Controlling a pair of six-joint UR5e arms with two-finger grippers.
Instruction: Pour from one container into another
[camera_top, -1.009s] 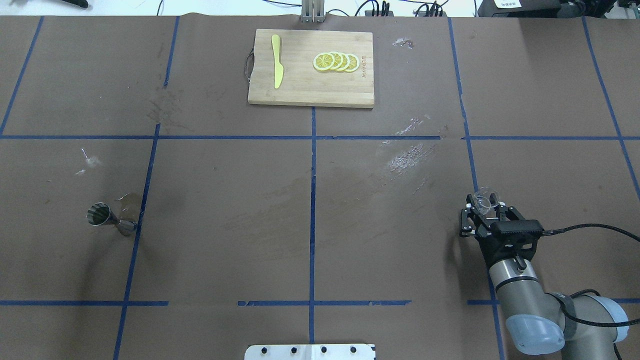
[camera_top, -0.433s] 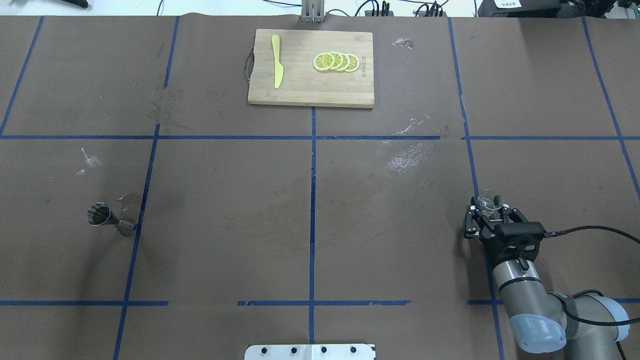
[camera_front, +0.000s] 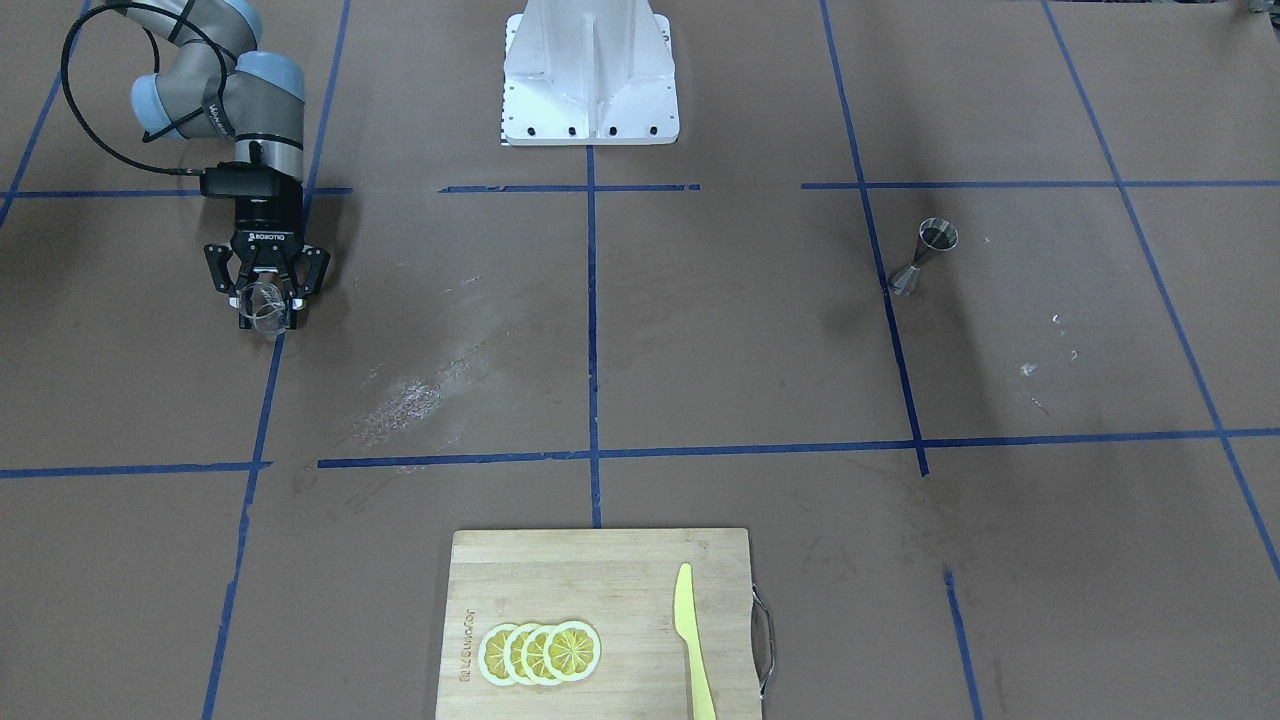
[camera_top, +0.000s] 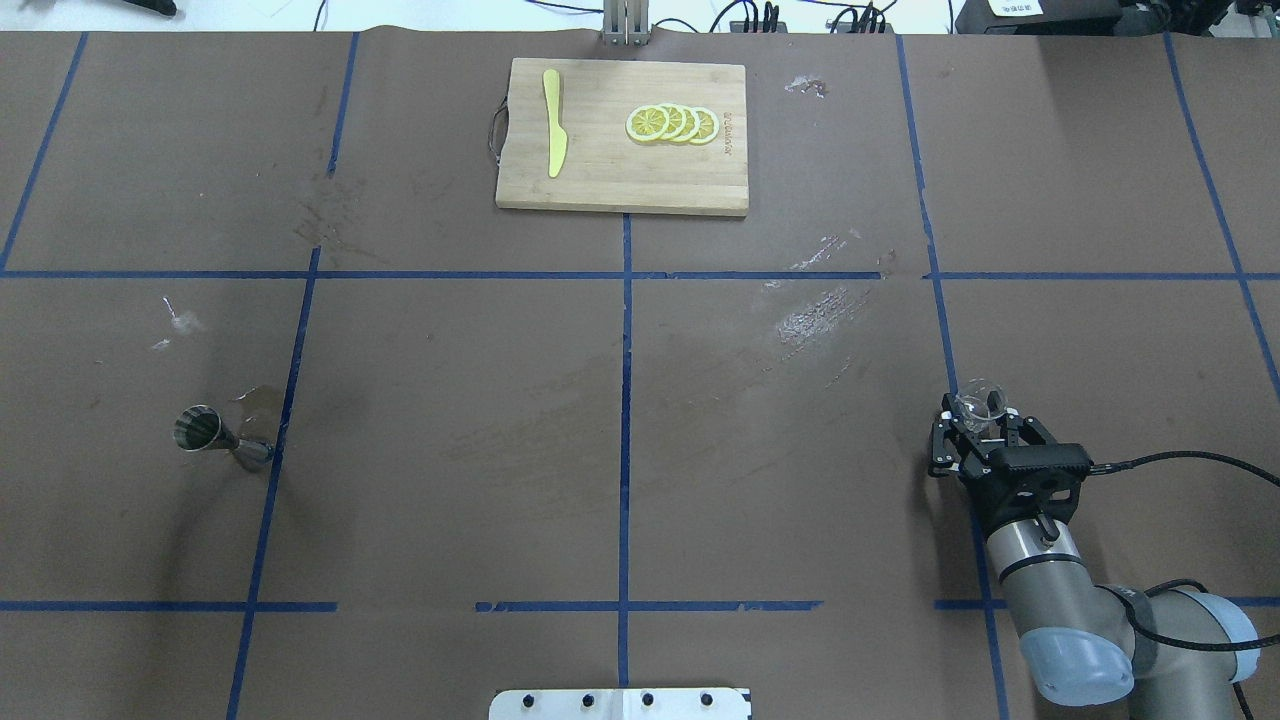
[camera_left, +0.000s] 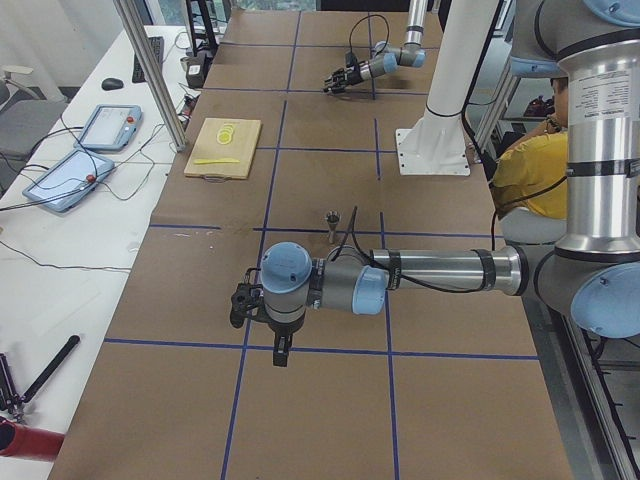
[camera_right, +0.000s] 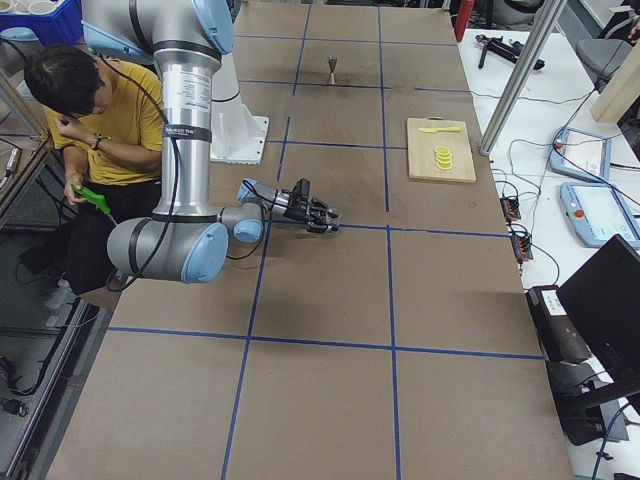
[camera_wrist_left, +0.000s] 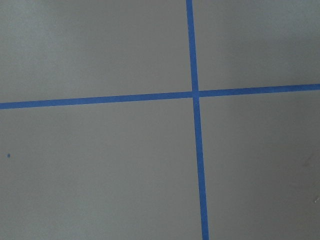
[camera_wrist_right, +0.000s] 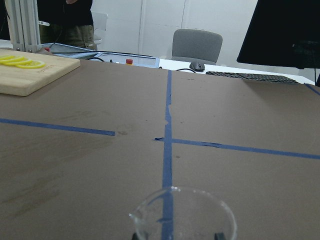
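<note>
Right gripper is clenched on the glass beaker, mouth up, at the robot's right side of the worktop; whether it is lifted clear cannot be told. The steel jigger stands upright far across toward the robot's left, nearer the left arm. The left gripper shows only in a side view; it is empty, but whether it is open or closed cannot be told.
</note>
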